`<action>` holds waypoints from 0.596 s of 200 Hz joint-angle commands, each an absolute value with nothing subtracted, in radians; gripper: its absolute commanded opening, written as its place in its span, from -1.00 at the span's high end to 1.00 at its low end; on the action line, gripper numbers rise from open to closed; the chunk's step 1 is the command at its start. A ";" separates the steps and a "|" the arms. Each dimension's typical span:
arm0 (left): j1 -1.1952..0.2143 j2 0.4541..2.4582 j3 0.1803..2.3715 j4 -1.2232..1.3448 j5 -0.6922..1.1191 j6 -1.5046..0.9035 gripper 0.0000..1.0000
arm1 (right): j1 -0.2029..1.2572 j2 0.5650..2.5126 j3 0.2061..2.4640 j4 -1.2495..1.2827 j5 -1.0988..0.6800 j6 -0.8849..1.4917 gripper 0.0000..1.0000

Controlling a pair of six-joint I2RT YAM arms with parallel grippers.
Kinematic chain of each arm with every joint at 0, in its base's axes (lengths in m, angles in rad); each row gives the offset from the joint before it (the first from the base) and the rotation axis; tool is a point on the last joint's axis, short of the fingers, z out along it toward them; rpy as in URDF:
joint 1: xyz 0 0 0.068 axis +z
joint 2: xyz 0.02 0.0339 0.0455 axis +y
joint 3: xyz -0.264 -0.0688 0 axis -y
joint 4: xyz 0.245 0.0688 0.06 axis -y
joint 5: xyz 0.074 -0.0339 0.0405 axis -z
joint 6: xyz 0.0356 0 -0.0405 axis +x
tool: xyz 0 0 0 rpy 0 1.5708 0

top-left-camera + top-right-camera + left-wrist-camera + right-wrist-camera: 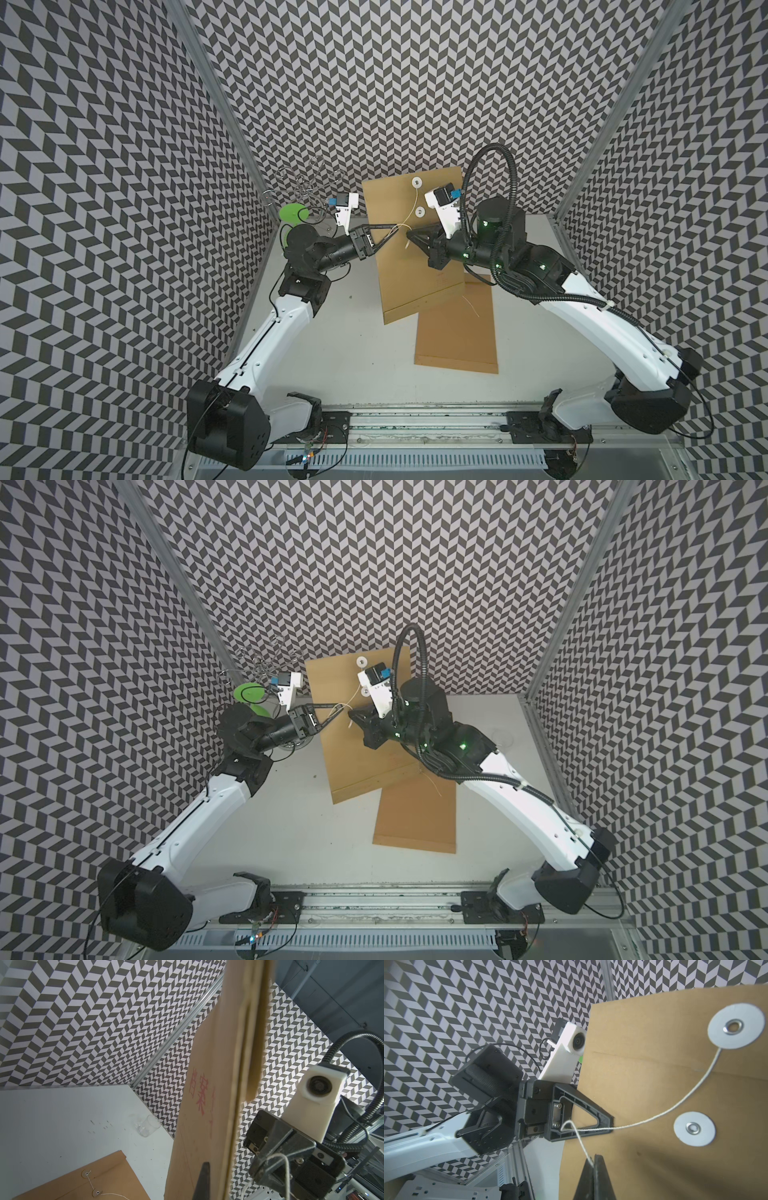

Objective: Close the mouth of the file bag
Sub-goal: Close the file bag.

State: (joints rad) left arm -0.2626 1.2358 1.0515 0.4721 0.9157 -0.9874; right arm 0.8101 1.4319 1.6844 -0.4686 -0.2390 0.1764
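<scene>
Leftmost, at the far left corner of the worktop (353,353), stands a green disc stand (293,212) with wire loops (299,183) above it. Next comes the left gripper (394,227), its jaws clamped tight on the left edge of the file bag (399,266). The bag is held up off the surface, tilted, over the far middle of the worktop. Its white string (711,1067) runs from the upper disc (737,1026) past the lower disc (693,1128) without winding round it. It then crosses the left finger and ends pinched between the closed jaws of the right gripper (410,237). A second file bag (457,332) lies flat toward the near right. A clear glass (148,1126) stands upright by the far right edge.
</scene>
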 commanded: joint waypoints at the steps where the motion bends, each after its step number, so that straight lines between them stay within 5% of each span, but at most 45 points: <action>1: -0.259 1.239 1.099 0.567 0.947 -1.031 1.00 | 0.809 1.416 1.658 -0.423 -0.262 0.181 1.00; 119: -0.246 1.226 1.157 0.574 1.027 -1.013 1.00 | 0.649 1.368 1.590 -0.431 -0.325 0.213 1.00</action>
